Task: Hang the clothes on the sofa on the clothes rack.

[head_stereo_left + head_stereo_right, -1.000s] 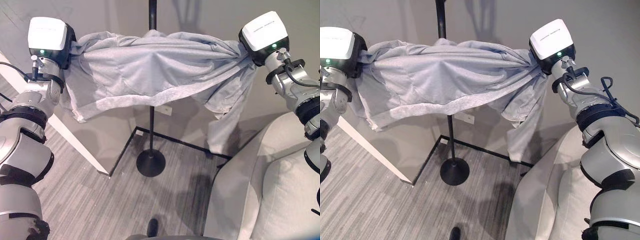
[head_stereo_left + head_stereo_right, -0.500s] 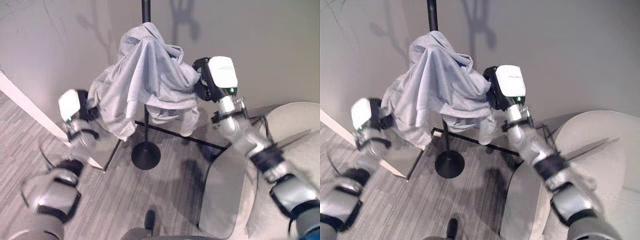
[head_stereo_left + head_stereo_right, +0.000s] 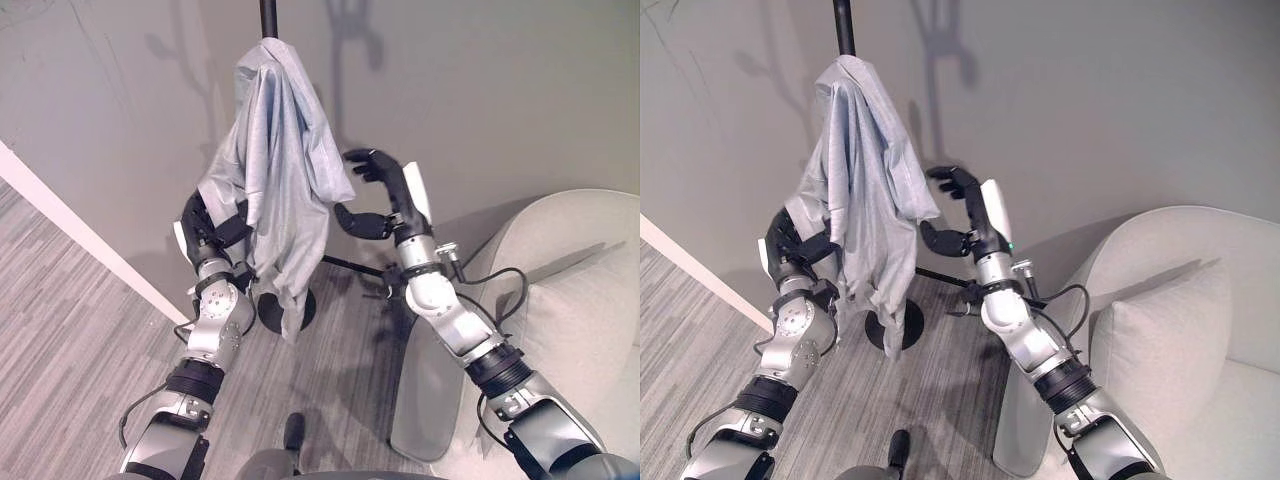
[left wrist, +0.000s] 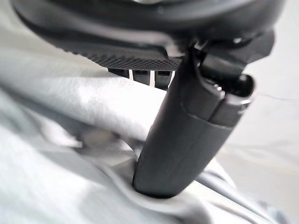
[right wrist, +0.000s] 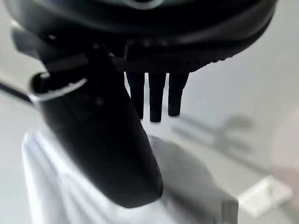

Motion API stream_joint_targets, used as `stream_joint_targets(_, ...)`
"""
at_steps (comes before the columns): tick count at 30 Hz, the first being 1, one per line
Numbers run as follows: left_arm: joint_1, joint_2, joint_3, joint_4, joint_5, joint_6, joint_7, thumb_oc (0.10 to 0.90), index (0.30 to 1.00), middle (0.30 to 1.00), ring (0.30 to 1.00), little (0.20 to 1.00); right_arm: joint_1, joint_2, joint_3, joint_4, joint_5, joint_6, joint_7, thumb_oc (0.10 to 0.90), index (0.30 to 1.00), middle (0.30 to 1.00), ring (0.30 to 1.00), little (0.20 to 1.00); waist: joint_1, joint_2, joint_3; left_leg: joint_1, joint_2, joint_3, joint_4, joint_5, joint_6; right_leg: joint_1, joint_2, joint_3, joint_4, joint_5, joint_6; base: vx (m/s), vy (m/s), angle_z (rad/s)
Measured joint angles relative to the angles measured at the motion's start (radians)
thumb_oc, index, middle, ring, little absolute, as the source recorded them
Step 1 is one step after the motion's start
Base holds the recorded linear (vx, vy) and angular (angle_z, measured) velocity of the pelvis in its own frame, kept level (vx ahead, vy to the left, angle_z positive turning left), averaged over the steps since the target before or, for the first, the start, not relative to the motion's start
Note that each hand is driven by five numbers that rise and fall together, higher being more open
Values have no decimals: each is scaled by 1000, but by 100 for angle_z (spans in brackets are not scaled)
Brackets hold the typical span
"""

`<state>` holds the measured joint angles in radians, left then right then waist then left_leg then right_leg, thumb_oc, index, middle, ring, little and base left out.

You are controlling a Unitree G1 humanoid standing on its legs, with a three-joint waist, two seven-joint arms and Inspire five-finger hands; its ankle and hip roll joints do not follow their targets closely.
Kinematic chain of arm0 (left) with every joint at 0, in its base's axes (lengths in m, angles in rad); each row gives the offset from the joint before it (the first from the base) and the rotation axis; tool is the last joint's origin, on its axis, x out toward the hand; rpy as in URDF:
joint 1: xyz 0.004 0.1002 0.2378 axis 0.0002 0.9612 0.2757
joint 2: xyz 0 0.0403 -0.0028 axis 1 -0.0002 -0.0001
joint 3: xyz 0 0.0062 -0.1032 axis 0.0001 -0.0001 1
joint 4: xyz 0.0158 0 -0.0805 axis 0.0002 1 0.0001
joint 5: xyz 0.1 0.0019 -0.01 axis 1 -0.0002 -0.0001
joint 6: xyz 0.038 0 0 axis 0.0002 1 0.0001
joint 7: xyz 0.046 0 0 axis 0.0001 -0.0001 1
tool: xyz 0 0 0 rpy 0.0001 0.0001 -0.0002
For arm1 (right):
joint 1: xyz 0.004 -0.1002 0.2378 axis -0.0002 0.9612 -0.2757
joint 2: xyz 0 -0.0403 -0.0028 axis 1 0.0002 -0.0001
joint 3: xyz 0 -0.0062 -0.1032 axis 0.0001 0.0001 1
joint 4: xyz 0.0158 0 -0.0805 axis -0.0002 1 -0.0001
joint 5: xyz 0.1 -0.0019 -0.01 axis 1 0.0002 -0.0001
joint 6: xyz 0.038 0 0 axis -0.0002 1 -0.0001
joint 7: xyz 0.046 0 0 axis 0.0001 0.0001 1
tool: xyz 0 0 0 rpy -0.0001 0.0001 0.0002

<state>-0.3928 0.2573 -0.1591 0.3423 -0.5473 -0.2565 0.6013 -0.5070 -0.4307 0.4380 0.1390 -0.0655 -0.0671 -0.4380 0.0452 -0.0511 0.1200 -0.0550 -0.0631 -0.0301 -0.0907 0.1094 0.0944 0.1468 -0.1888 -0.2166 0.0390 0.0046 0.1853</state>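
Now draped on the rack (image 3: 268, 12): grey top (image 3: 280, 160). Right hand (image 3: 385, 185) off it, wide; left hand (image 3: 213, 228) letting go of cloth.

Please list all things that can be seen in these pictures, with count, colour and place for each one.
garment: one, light grey, draped over the top of the rack and hanging down along the pole.
clothes rack: one, black pole, standing by the wall; its round base on the floor shows beside the cloth.
sofa: one, pale beige, at the robot's right.
cushion: one, pale beige, on the sofa.
floor: grey striped carpet.
wall: grey, behind the rack.
left hand: dark, against the garment's lower left edge, thumb on the cloth.
right hand: dark, open, just right of the garment.
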Motion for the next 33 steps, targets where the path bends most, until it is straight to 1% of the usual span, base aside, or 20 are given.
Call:
stream_joint_targets(3, 4, 10, 6, -3, 0, -5, -8, 800, 900, 900, 900, 900, 10, -8, -42, -3, -2, 0, 1, 800, 900, 900, 900, 900, -3, 1, 0, 6, 0, 1, 1, 0, 0, 0, -5, 2, 9, -1, -1, -8, -24, -1)
stream_joint_targets(4, 17, 19, 19, -2, 0, -5, -13, 800, 900, 900, 900, 900, 42, -17, -63, -30, -6, 0, 10, 800, 900, 900, 900, 900, -6, 1, 0, 14, 1, -1, 1, -2, 1, 0, -8, 3, 27, -5, -6, -17, -62, 3)
stream_joint_targets(6, 60, 36, 25, -36, 1, -5, -26, 800, 900, 900, 900, 900, 97, -56, -66, -92, -10, 0, 33, 800, 900, 900, 900, 900, -9, 2, 0, 24, 1, -2, 1, -4, 3, 6, -10, 5, 33, -7, -10, -15, -58, 1)
stream_joint_targets(8, 87, 42, 35, -44, 1, -5, -41, 800, 900, 900, 900, 900, 118, -69, -67, -109, -18, 0, 42, 800, 900, 900, 900, 900, -10, 3, -1, 32, -2, -1, 1, -6, 4, 14, -12, 4, 31, -7, -9, 0, 0, 0)
stream_joint_targets(10, 113, 41, 39, -44, -2, -5, -56, 800, 900, 900, 900, 900, 124, -79, -73, -112, -49, 0, 57, 800, 900, 900, 900, 900, -11, 11, -2, 32, -2, 0, 1, -5, 4, 15, -12, 4, 29, -7, -9, -27, -46, -1)
stream_joint_targets(14, 179, 49, 33, -79, -121, 1, -140, 800, 900, 900, 900, 900, 177, -81, -125, -150, -46, 0, 75, 800, 900, 900, 900, 900, -9, 23, -5, 37, -6, -2, 0, -6, 2, 31, -13, 0, 13, -7, -9, -38, -20, 2)
stream_joint_targets(16, 225, 85, 33, -89, -153, 7, -203, 800, 900, 900, 900, 900, 196, -84, -140, -154, -44, -1, 93, 800, 900, 900, 900, 900, -11, 30, -8, 40, -6, -1, 0, -7, 0, 33, -13, -1, 13, -7, -9, 0, 0, 0)
stream_joint_targets(18, 264, 114, 35, -95, -162, 23, -258, 800, 900, 900, 900, 900, 225, -93, -160, -154, -30, -2, 106, 800, 900, 900, 900, 900, -16, 36, -11, 44, -6, -2, 0, -9, -1, 39, -13, -2, 13, -7, -9, 0, 0, 0)
stream_joint_targets(20, 280, 119, 38, -96, -162, 23, -276, 800, 900, 900, 900, 900, 233, -107, -161, -154, -27, -2, 108, 800, 900, 900, 900, 900, -16, 40, -14, 44, -6, -2, 0, -10, -1, 39, -13, -2, 13, -7, -9, 0, 0, 0)
stream_joint_targets(22, 298, 125, 41, -86, -160, 23, -302, 800, 900, 900, 900, 900, 248, -112, -164, -148, -24, -8, 114, 800, 900, 900, 900, 900, -6, 43, -14, 44, -6, -2, 0, -7, 1, 40, -14, -3, 14, -7, -9, -38, 4, -3)
stream_joint_targets(23, 326, 161, 42, -66, -146, 21, -388, 800, 900, 900, 900, 900, 278, -96, -197, -140, -8, -46, 148, 800, 900, 900, 900, 900, 1, 44, -16, 50, -5, 3, 0, -8, 0, 41, -15, -1, 15, -7, -9, -41, 3, -12)
stream_joint_targets(24, 395, 236, 46, -78, -138, 25, -506, 800, 900, 900, 900, 900, 330, -74, -239, -147, 14, -75, 175, 800, 900, 900, 900, 900, -1, 45, -20, 65, -6, 6, 0, -16, 0, 52, -16, -5, 14, -7, -9, -15, 4, -11)
stream_joint_targets(25, 454, 255, 61, -77, -135, 25, -549, 800, 900, 900, 900, 900, 362, -85, -248, -147, 33, -75, 184, 800, 900, 900, 900, 900, -6, 54, -28, 66, -9, 6, 0, -19, 2, 52, -18, -8, 16, -7, -9, -18, 4, -3)
stream_joint_targets(26, 491, 253, 81, -69, -146, 25, -579, 800, 900, 900, 900, 900, 385, -90, -263, -143, 39, -75, 193, 800, 900, 900, 900, 900, -6, 62, -33, 66, -11, 6, 0, -21, 4, 54, -21, -14, 17, -7, -9, -6, -3, 3)
stream_joint_targets(27, 538, 233, 107, -20, -172, 27, -626, 800, 900, 900, 900, 900, 422, -90, -289, -120, 42, -73, 195, 800, 900, 900, 900, 900, 5, 74, -41, 67, -15, 6, 0, -23, 6, 55, -25, -17, 15, -7, -9, 0, 0, 0)
stream_joint_targets(28, 547, 213, 132, 14, -196, 28, -652, 800, 900, 900, 900, 900, 427, -85, -293, -103, 42, -73, 197, 800, 900, 900, 900, 900, 6, 79, -45, 67, -16, 6, 0, -23, 6, 55, -26, -16, 16, -7, -9, -7, -18, 4)
stream_joint_targets(29, 553, 152, 178, 72, -249, 38, -667, 800, 900, 900, 900, 900, 437, -79, -293, -67, 40, -72, 202, 800, 900, 900, 900, 900, 9, 82, -47, 72, -18, 3, 0, -23, 6, 64, -27, -17, 13, -7, -9, -2, -23, 8)
stream_joint_targets(31, 549, 70, 254, 134, -318, 43, -691, 800, 900, 900, 900, 900, 446, -59, -297, -36, 36, -71, 213, 800, 900, 900, 900, 900, 13, 83, -51, 76, -18, -1, -1, -23, 6, 69, -26, -16, 15, -8, -8, -2, -18, 6)
stream_joint_targets(32, 543, 9, 299, 240, -360, 38, -678, 800, 900, 900, 900, 900, 469, 7, -311, 26, 33, -74, 214, 800, 900, 900, 900, 900, 21, 73, -71, 76, -18, 0, -1, -32, -1, 70, -27, -15, 14, -13, -9, 0, 0, 0)
stream_joint_targets(33, 545, 5, 296, 270, -365, 43, -664, 800, 900, 900, 900, 900, 480, 25, -310, 44, 35, -67, 213, 800, 900, 900, 900, 900, 22, 68, -76, 77, -19, 0, -2, -33, -1, 70, -27, -15, 15, -15, -9, 0, 0, 0)
